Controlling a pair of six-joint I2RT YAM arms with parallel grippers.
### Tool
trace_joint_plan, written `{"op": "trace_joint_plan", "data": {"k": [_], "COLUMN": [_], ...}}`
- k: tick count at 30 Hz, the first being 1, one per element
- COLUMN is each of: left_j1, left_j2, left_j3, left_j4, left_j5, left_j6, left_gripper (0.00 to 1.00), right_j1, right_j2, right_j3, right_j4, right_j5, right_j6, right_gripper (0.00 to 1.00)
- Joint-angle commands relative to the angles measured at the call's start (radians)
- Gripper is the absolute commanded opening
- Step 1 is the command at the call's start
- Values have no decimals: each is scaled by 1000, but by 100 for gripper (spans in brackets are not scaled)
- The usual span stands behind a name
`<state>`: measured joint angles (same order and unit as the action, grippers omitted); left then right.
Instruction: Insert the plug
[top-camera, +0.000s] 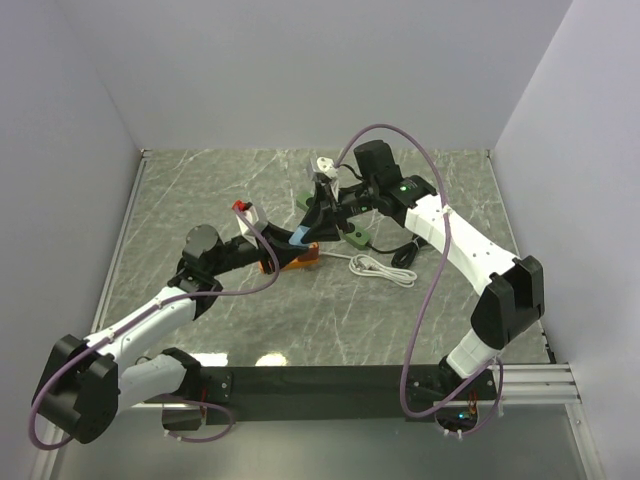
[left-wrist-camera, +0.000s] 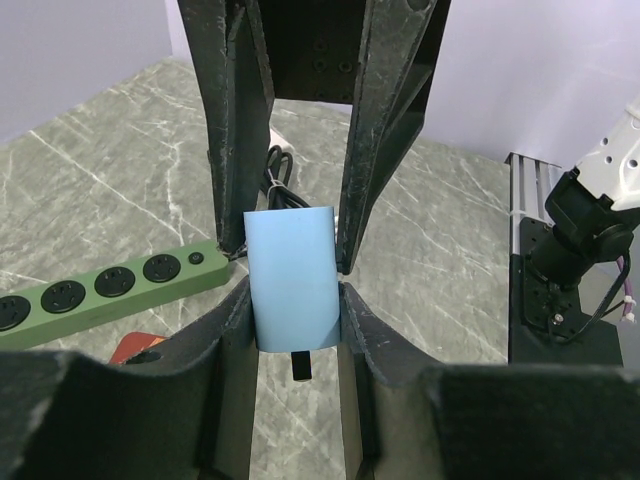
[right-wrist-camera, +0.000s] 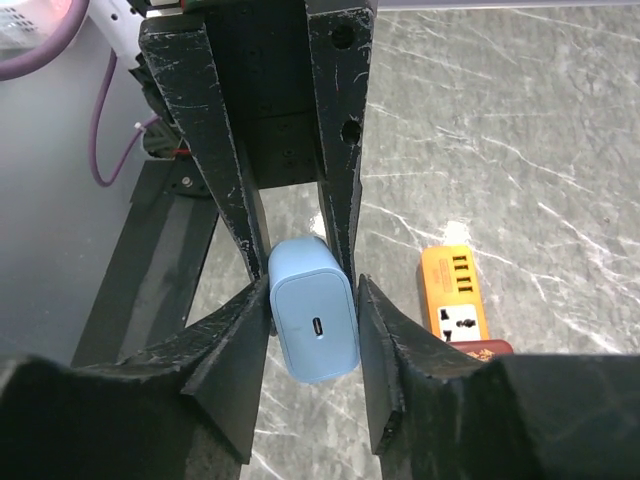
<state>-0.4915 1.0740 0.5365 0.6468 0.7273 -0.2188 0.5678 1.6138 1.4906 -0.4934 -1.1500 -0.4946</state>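
Observation:
The plug (left-wrist-camera: 290, 270) is a light blue charger block, held in the air between both grippers. My left gripper (left-wrist-camera: 295, 300) is shut on its sides, with one dark prong showing below the block. From the opposite side my right gripper (right-wrist-camera: 312, 285) closes on the same plug (right-wrist-camera: 315, 325), whose small port faces that camera. In the top view both grippers meet at the plug (top-camera: 300, 237) in the middle of the table. The green power strip (left-wrist-camera: 100, 290) lies behind and to the right, below the plug.
An orange power strip (right-wrist-camera: 455, 295) lies on the marble table just under the grippers (top-camera: 290, 265). The green strip (top-camera: 356, 238) runs behind it. A coiled white cable (top-camera: 385, 268) and a black cable (top-camera: 405, 250) lie to the right.

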Motion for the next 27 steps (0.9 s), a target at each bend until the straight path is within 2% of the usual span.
{"op": "trace_joint_plan", "data": {"k": [1, 3, 5, 6, 7, 8, 9, 10, 13, 18, 27], "left_j1": [-1, -1, -1, -1, -1, -1, -1, -1, -1, 1, 40], "left_j2": [-32, -37, -42, -42, -40, -34, -31, -23, -26, -58, -272], "left_j3": [0, -6, -9, -9, -7, -3, 2, 6, -12, -56, -187], "left_j4": [71, 74, 77, 77, 76, 61, 51, 41, 30, -2, -134], "left_j5": [-2, -22, -31, -55, -68, -84, -100, -133, -201, -360, -756], "left_j6": [25, 32, 30, 27, 24, 22, 19, 16, 7, -17, -125], "left_gripper": [1, 1, 1, 1, 1, 4, 13, 45, 83, 93, 99], "right_j1": [6, 6, 6, 6, 6, 6, 7, 13, 14, 12, 50], "right_j2": [1, 5, 6, 6, 5, 1, -5, -9, -23, 7, 309], "right_j3": [11, 14, 19, 17, 11, 5, -4, -21, -47, -12, 345], "right_j4": [18, 6, -16, -17, -14, 1, 21, 54, 120, 148, -135], "right_j5": [30, 30, 23, 7, 3, 4, 31, 53, 143, 297, 507], "right_j6": [8, -4, -21, -28, -33, -29, -18, -1, 33, 51, -51], "right_gripper": [44, 42, 33, 28, 17, 11, 6, 0, 0, 0, 0]}}
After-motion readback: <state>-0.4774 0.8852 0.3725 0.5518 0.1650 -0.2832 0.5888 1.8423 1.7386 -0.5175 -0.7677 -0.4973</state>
